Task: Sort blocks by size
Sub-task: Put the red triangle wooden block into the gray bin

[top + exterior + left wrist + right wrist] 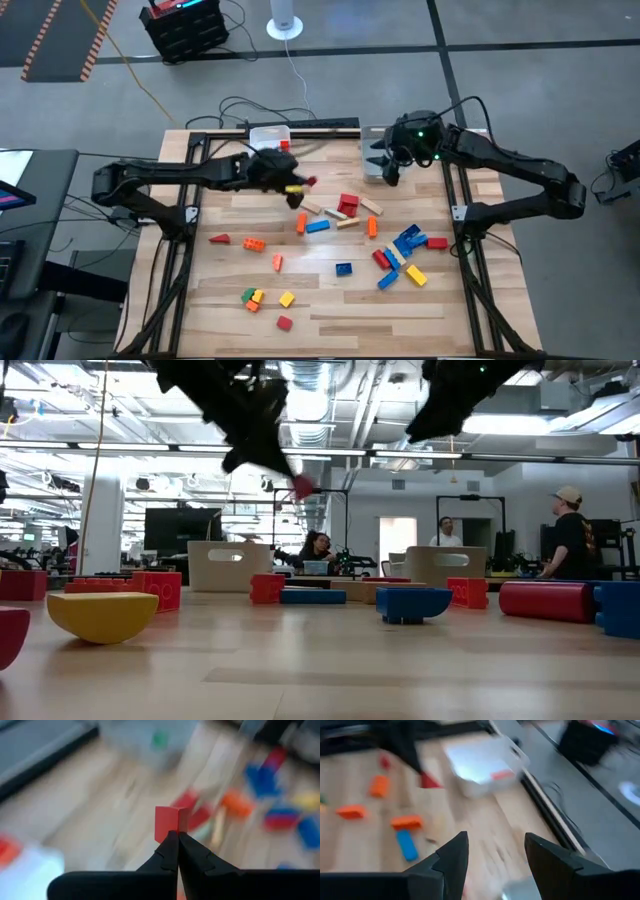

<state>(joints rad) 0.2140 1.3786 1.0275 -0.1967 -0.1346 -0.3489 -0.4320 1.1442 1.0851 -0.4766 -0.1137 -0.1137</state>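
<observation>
My left gripper [298, 186] is shut on a small red block [171, 821], held above the table's far middle; the block also shows in the low view [303, 487] and the right wrist view [429, 781]. My right gripper [495, 851] is open and empty, over the right clear bin [374, 163] at the far right. Many blocks lie flat on the table: red [347, 205], orange [254, 243], blue [407, 240], yellow [416, 276], tan [346, 222] and green [247, 295]. My left gripper pinches the red block by its near lower corner [172, 834], only at the free ends of its two fingers. The block sticks out past the fingertips [186, 842] and is lifted clear of the table.
A second clear bin [268, 134] at the far middle-left holds a red piece [502, 774]. Black frame rails [463, 215] run along both sides of the wooden table. People stand in the room beyond the table [572, 535].
</observation>
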